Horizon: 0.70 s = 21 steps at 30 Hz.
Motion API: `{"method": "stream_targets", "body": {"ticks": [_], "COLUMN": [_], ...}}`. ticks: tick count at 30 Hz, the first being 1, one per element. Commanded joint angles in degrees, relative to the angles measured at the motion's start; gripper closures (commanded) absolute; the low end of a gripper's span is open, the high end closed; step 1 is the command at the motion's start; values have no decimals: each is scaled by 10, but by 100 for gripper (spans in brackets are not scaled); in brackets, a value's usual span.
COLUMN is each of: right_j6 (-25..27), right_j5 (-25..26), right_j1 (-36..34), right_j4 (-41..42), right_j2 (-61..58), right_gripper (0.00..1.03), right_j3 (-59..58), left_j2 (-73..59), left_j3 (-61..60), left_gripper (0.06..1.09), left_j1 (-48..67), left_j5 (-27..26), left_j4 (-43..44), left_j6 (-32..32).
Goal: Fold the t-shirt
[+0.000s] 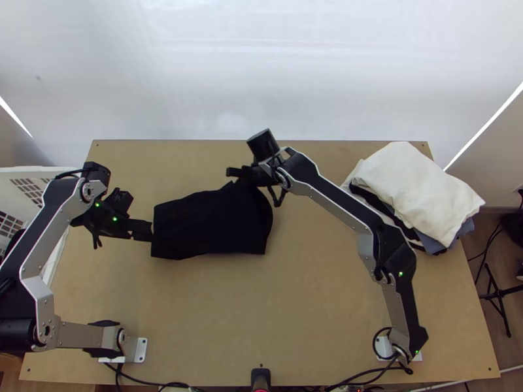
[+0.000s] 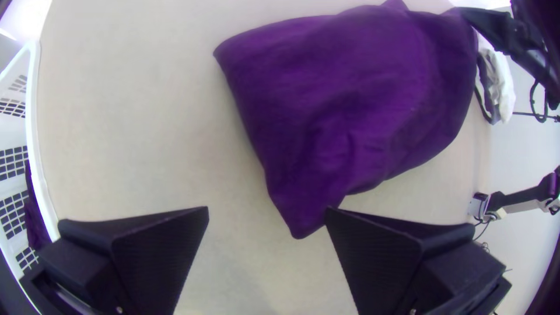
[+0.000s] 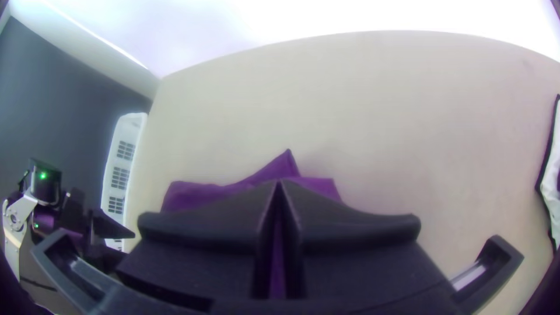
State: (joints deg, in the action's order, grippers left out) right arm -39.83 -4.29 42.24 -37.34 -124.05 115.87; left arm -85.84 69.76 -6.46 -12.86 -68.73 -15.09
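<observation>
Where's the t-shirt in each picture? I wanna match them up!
Top view: the t-shirt is left of the middle of the table, between the two tools.
Left wrist view: it's big, just beyond the left tool, with one corner pointing in between the wide-apart fingers.
Right wrist view: it peeks out past the right tool, which hides part of it.
Landmark in all three: the white basket beside the table.

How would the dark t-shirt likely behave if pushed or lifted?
The t-shirt is probably floppy: its surface creases softly. Its edges look thin, so it's likely light. Pushed, its pointed corner would probably bunch.
</observation>
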Motion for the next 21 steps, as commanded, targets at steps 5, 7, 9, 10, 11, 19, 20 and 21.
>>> {"method": "stream_targets", "body": {"ticks": [5, 7, 9, 10, 11, 19, 20, 21], "right_j6": [4, 10, 10, 10, 12, 19, 22, 29], "right_j5": [13, 23, 25, 28, 32, 37, 37, 37], "right_j1": [1, -8, -20, -25, -29, -31, -30, -30], "right_j4": [1, 1, 1, 3, 10, 12, 6, -2], "right_j2": [-75, -101, -125, -135, -143, -174, -174, -174], "right_gripper": [100, 100, 100, 100, 100, 82, 65, 49], "right_j3": [102, 120, 139, 146, 147, 139, 139, 139], "left_j2": [4, 11, 23, 27, 31, 34, 33, 33], "left_j3": [11, 12, 12, 13, 17, 42, 45, 48], "left_gripper": [11, 11, 11, 11, 11, 11, 11, 11], "left_j1": [-33, -34, -31, -30, -30, -21, -17, -14], "left_j5": [0, 0, 0, 0, 0, -1, -1, -1], "left_j4": [-16, -25, -29, -32, -35, -52, -52, -52], "left_j6": [-20, -23, -27, -29, -32, -29, -27, -25]}}
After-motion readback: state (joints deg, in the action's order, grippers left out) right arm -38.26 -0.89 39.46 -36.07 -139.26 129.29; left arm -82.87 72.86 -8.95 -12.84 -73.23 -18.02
